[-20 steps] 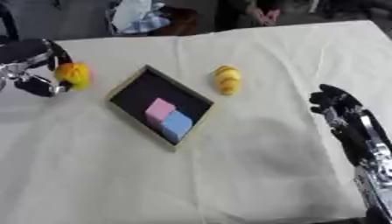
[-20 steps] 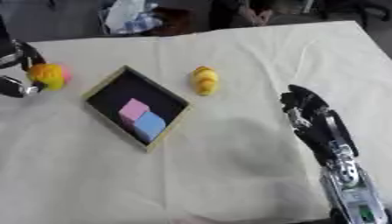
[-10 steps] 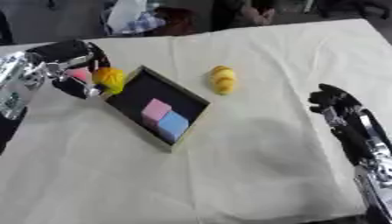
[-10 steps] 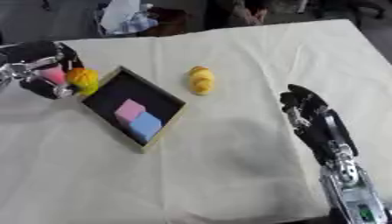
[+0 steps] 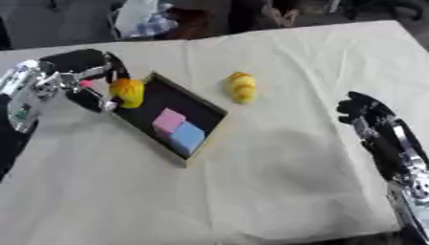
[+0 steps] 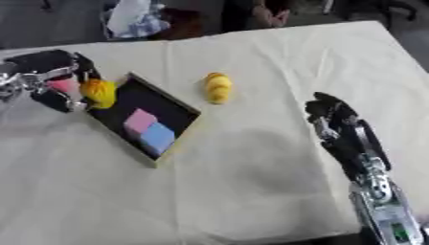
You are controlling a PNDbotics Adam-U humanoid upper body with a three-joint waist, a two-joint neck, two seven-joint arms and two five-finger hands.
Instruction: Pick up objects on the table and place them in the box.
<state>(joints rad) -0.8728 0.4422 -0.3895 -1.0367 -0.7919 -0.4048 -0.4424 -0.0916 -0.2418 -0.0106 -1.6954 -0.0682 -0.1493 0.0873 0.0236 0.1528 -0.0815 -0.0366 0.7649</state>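
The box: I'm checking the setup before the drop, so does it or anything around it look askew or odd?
Only the box stands out: it lies askew, diagonal to the table edges. Nothing looks spilled or damaged.

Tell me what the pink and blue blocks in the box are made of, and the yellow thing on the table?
The pink block and blue block look like matte foam or painted wood: flat colour, no shine, square edges. The yellow thing looks like smooth plastic, maybe a toy fruit, with a lumpy rounded shape. The box seems wood-rimmed with a dark matte floor.
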